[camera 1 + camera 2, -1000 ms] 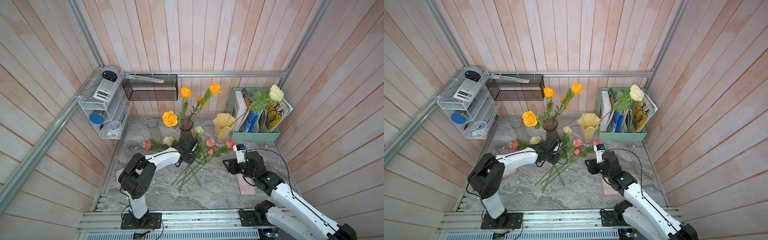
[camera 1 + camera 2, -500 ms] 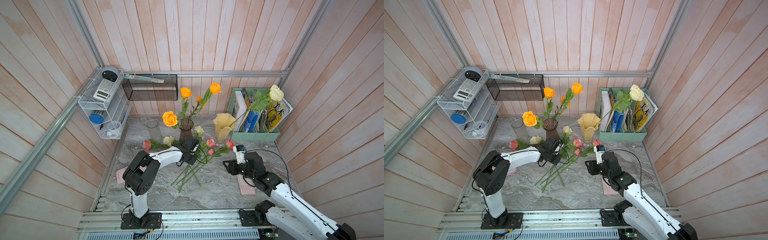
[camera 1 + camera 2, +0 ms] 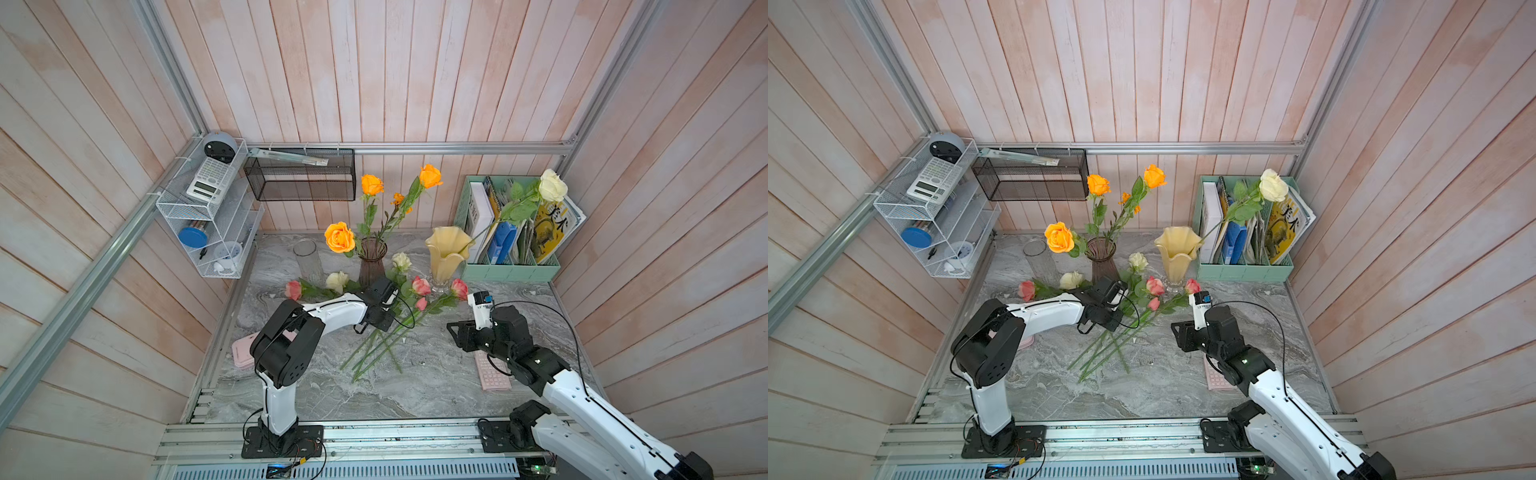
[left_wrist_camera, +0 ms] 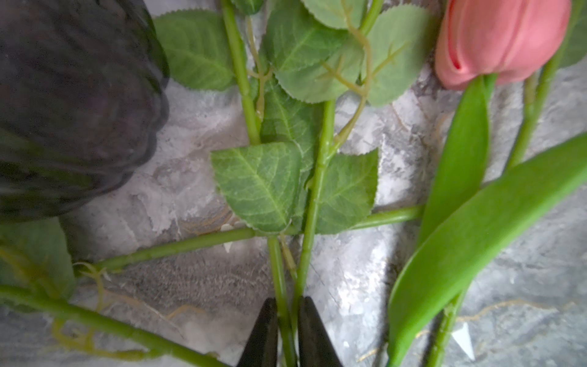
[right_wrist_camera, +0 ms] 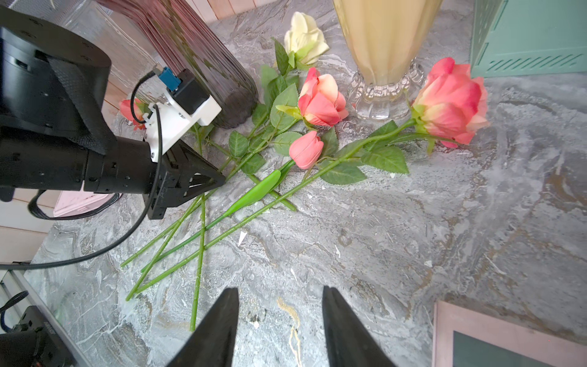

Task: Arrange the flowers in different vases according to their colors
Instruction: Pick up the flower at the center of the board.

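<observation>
Marble tabletop [image 3: 436, 386] boxed in by pink plank walls [image 3: 415, 83]. Along the back edge: clear vase [image 3: 308, 259] toward the left corner, purple vase [image 3: 372, 262] midway, holding orange roses [image 3: 340, 237], and yellow vase [image 3: 446, 253] holding one cream rose [image 3: 552, 186], its head leaning over the file holder [image 3: 509, 272] in the back-right corner. Just in front of the vases, flat on the marble: pink roses [image 3: 420, 286], cream roses [image 3: 336, 280] and a pink bud [image 5: 306, 154], heads toward the vases. Low beside the purple vase's foot, left gripper [image 4: 286, 333], jaws closing around two green stems [image 4: 313, 203], not yet pinching them. Toward the right edge, right gripper [image 5: 281, 330] above bare marble, jaws spread, well apart from the stems. Pink keypad [image 3: 492, 374] partly under the right arm, near the right edge.
</observation>
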